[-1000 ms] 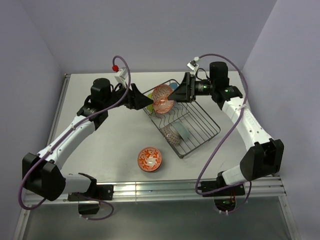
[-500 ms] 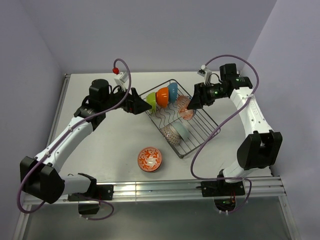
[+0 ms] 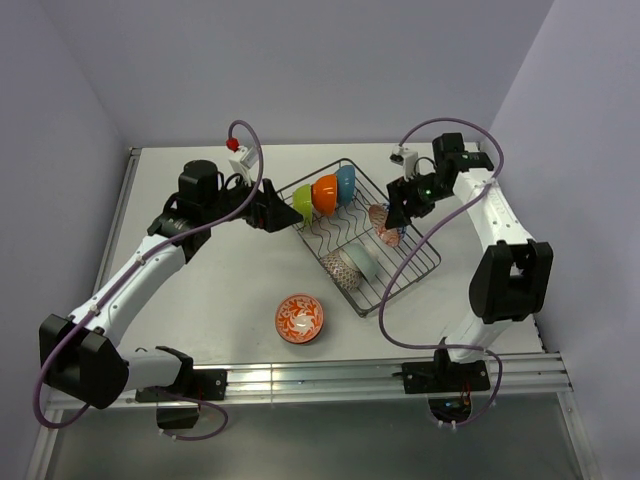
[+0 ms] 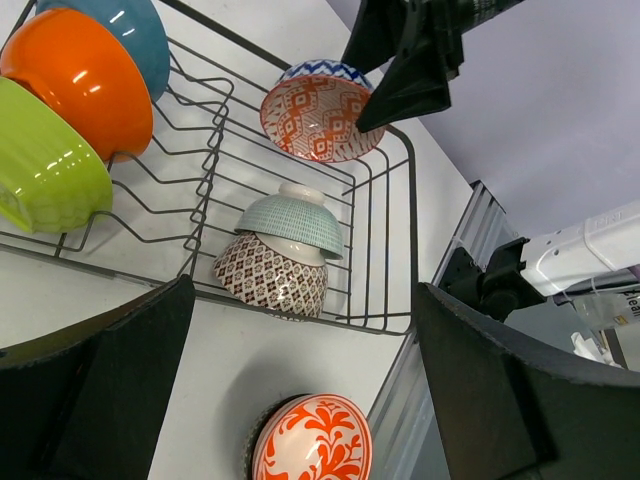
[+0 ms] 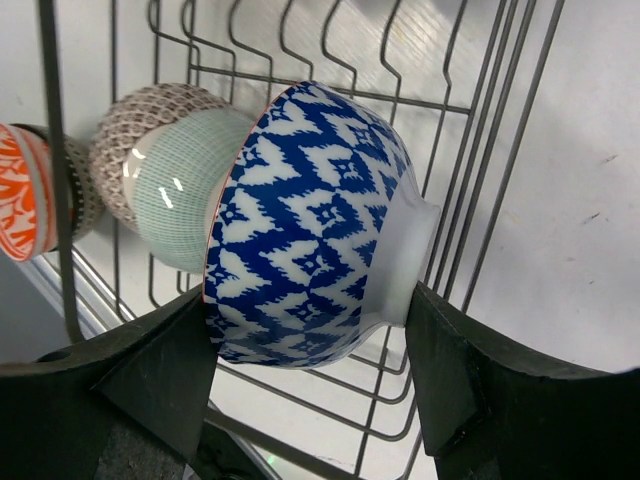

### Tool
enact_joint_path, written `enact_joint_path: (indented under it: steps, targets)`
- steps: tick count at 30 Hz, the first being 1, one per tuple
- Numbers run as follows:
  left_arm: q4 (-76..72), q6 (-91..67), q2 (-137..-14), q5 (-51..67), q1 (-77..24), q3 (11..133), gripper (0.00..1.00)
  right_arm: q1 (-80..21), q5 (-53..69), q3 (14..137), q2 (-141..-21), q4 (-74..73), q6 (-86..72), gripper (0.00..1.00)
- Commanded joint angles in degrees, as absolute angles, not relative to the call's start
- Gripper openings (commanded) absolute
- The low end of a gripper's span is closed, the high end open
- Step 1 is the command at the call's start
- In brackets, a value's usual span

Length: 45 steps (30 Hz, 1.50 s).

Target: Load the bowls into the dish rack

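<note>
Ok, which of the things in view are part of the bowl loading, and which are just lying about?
Job:
- dish rack, holding the lime green bowl, orange bowl, blue bowl, brown patterned bowl and pale green bowl
- blue zigzag bowl, gripped by the right gripper
- red-orange bowl, on the table

Lying about:
- nothing loose; only the purple cables and the metal rail

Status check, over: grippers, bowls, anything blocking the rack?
Left gripper open, empty, beside dish rack. Right gripper shut on zigzag bowl at the rack's right side. One red-orange bowl on the table. Nothing seen in the way.
</note>
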<state>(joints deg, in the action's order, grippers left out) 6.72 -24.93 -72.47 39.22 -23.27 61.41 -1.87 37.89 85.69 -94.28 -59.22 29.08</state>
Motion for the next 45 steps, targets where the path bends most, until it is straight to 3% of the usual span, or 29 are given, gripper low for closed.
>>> enact_joint_path:
  steps: [1, 16, 29, 32, 33, 35, 36, 38, 40, 41, 45]
  targets:
    - [5.45, -24.7, -71.37, 40.6, -23.12, 61.96, 0.97, -1.85, 37.18, 85.78, -95.09, -58.18, 31.29, 0.0]
    - [6.33, -23.38, -71.63, 39.9, -23.12, 61.52, 0.97, -5.09, 38.5, 79.11, -96.59, -56.16, 30.15, 0.0]
    - [6.5, -22.59, -71.02, 39.2, -23.12, 60.47, 0.98, -10.8, 30.94, 74.8, -97.29, -51.68, 27.16, 0.0]
    - [6.68, -22.24, -70.84, 38.94, -23.12, 60.21, 0.98, -12.04, 29.01, 73.92, -97.65, -51.24, 26.72, 0.1]
    - [6.85, -21.89, -70.75, 38.94, -23.12, 60.12, 0.98, -12.65, 28.66, 73.31, -97.47, -50.72, 26.46, 0.23]
    - [6.94, -21.53, -70.58, 38.85, -23.12, 60.03, 0.98, -13.09, 28.65, 73.3, -97.21, -50.54, 26.19, 0.39]
    - [7.29, -21.45, -70.58, 38.85, -23.12, 60.12, 0.98, -13.27, 28.83, 73.47, -97.29, -50.89, 26.02, 0.54]
    - [7.64, -20.92, -70.58, 38.58, -23.12, 60.2, 0.98, -13.45, 29.35, 74.0, -97.29, -51.15, 25.75, 0.7]
    - [7.65, -20.83, -70.49, 38.67, -23.12, 60.12, 0.98, -13.45, 29.53, 74.88, -97.29, -51.77, 25.4, 0.76]
    - [7.65, -20.83, -70.49, 38.67, -23.12, 60.12, 0.98, -13.45, 29.88, 75.23, -97.29, -52.03, 25.4, 0.89]
    - [7.73, -20.39, -70.31, 38.94, -23.03, 59.94, 0.98, -13.45, 30.76, 76.72, -96.77, -53.7, 25.4, 0.93]
